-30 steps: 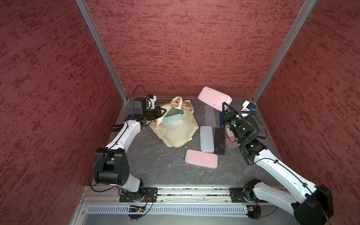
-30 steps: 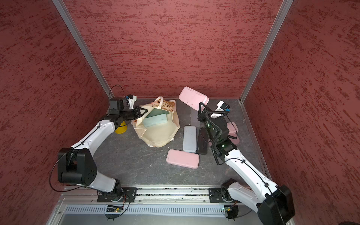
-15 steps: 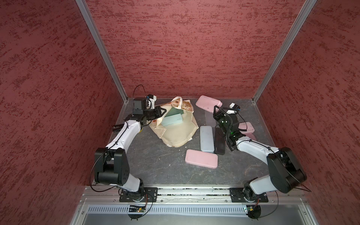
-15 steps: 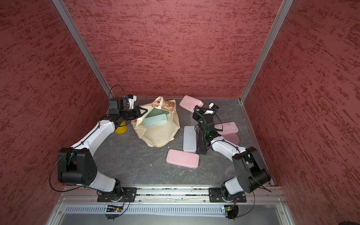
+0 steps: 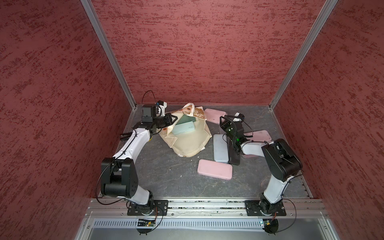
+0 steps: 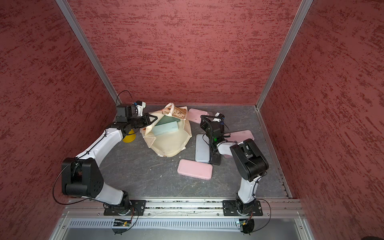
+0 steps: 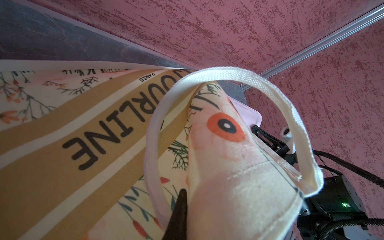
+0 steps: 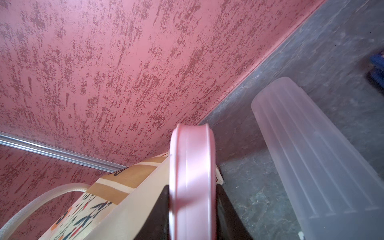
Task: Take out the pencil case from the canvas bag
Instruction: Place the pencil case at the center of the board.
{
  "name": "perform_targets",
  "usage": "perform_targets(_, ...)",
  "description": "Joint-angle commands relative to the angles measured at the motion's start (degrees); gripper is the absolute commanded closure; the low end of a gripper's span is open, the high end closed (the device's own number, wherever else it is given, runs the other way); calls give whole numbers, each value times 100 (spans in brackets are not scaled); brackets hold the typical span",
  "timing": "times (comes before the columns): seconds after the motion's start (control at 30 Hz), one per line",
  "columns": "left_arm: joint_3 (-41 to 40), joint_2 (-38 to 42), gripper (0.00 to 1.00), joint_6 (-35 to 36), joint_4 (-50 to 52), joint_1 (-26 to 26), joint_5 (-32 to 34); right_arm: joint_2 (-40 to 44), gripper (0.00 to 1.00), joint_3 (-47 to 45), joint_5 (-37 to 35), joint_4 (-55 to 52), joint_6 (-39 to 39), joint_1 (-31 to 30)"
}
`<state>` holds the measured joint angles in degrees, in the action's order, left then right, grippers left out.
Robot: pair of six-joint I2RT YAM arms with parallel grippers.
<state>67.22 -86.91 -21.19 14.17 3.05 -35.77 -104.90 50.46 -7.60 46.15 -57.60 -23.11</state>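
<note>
Pencil case (image 8: 191,166), smooth, pink, round-rimmed, pinched by right end effector (image 8: 192,188).

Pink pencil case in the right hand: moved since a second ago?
Yes. The pink rectangular pencil case came down and leftward, now beside the cream canvas bag.

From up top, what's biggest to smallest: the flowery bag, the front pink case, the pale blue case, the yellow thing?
In a top view:
1. canvas bag
2. front pink case and pale blue case: they look about alike, so no ranking
3. yellow thing, partly hidden under the left arm
</note>
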Motion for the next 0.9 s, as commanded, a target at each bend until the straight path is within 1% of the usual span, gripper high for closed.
perform_targets(0.0,2,122,100,-17,-24,-33,22,-249,100,316,109,491,-322,35)
perform_targets(0.2,-11,171,100,-21,-35,-32,24,-776,100,497,101,621,-582,35)
perform_targets(0.43,-7,179,100,-27,-42,-34,10,-1030,100,367,-8,825,-901,35)
perform_targets(0.6,-14,197,100,-17,-38,-50,29,-975,100,56,-177,1281,-1025,42)
perform_targets(0.87,-7,168,100,-32,-44,-63,12,-777,100,133,-492,1030,-770,44)
